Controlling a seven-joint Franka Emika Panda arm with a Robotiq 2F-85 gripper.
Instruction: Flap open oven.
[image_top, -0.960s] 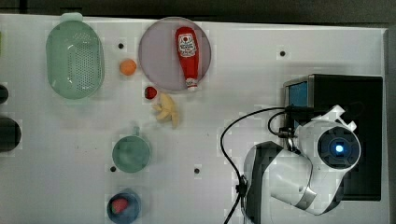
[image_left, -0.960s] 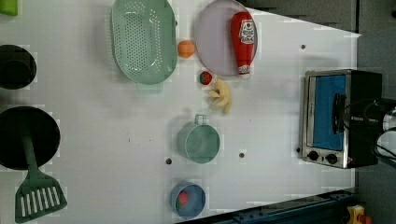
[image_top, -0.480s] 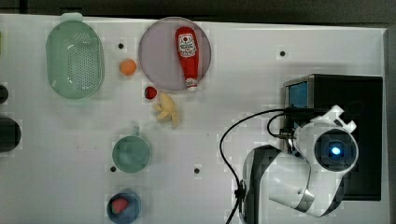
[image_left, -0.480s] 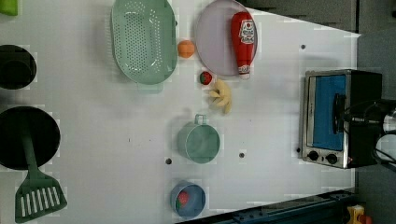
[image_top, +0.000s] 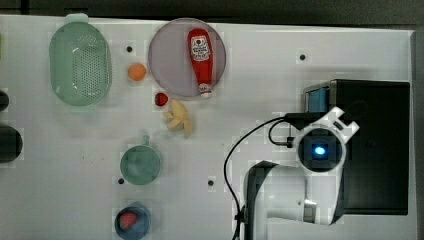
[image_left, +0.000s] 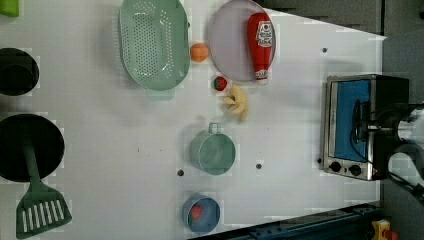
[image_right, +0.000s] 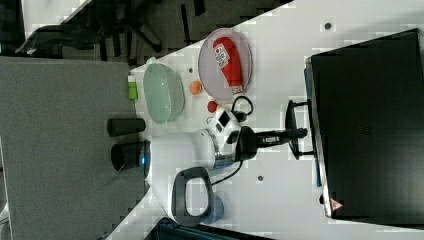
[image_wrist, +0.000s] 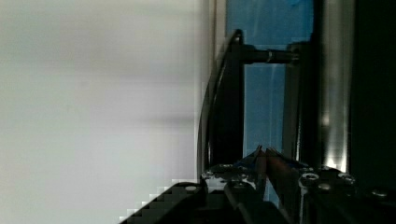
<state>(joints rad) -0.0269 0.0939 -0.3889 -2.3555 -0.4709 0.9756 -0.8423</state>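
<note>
**A:** Start at the wrist. How do the fingers stand?

**B:** Narrow. In the wrist view the gripper (image_wrist: 265, 154) has its tips drawn almost together, with nothing visible between them. They sit in the gap between the black bar handle (image_wrist: 229, 107) and the blue glass door (image_wrist: 261, 102).

**A:** Do they touch the bar?

**B:** I can't tell. In the right view the gripper (image_right: 299, 133) reaches level across the handle (image_right: 291, 115), its tip just past the bar on the door's side.

**A:** And the door?

**B:** It lies shut against the silver frame.

**A:** Where is the oven?

**B:** The oven (image_top: 375, 145) sits at the right edge of the top view, about halfway down, partly under the arm. In the left view the oven (image_left: 350, 120) is also at the right, its knobs toward the lower right.

**A:** Farther out on the counter (image_top: 250, 100)?

**B:** In the top view, bananas (image_top: 177, 119) lie near the centre and a green cup (image_top: 141, 164) sits lower left of them. A ketchup bottle (image_top: 201, 60) lies on a plate (image_top: 170, 65) at the upper middle, and a green colander (image_top: 80, 62) is at the upper left.
</note>
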